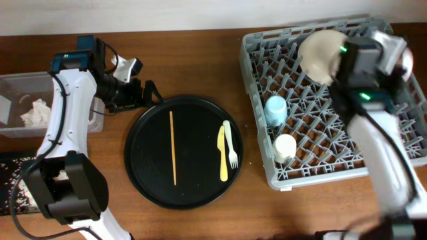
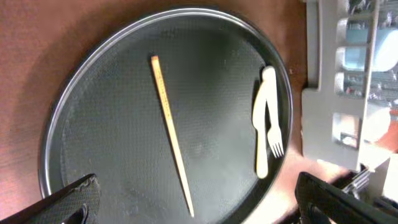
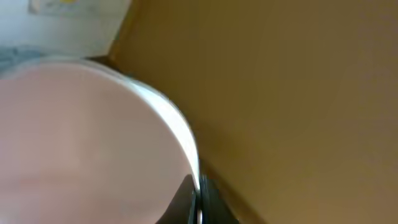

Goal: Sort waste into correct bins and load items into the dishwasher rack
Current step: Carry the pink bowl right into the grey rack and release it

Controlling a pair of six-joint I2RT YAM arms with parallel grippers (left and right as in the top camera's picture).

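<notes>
The grey dishwasher rack (image 1: 257, 63) stands at the right. In it are a small blue cup (image 1: 275, 110), a small cream cup (image 1: 285, 147) and the cream plate (image 1: 319, 57), tilted on edge. My right gripper (image 3: 198, 202) is shut on a pale round rim that looks like the pink bowl's (image 3: 93, 143). My left gripper (image 2: 199, 205) is open just beyond the far left edge of the round black tray (image 2: 74, 93). On the tray lie one wooden chopstick (image 2: 171, 134), the white fork and the pale yellow knife (image 2: 266, 121), none touched by its fingers. A pink shape, perhaps the bowl (image 1: 405, 63), shows behind the right wrist.
At the far left, the clear tub (image 1: 13, 87) holds crumpled white tissues (image 1: 37, 112). The shallow black bin (image 1: 10, 180), with white specks in it, sits at the lower left corner. The right arm (image 1: 390, 173) crosses the rack's right side.
</notes>
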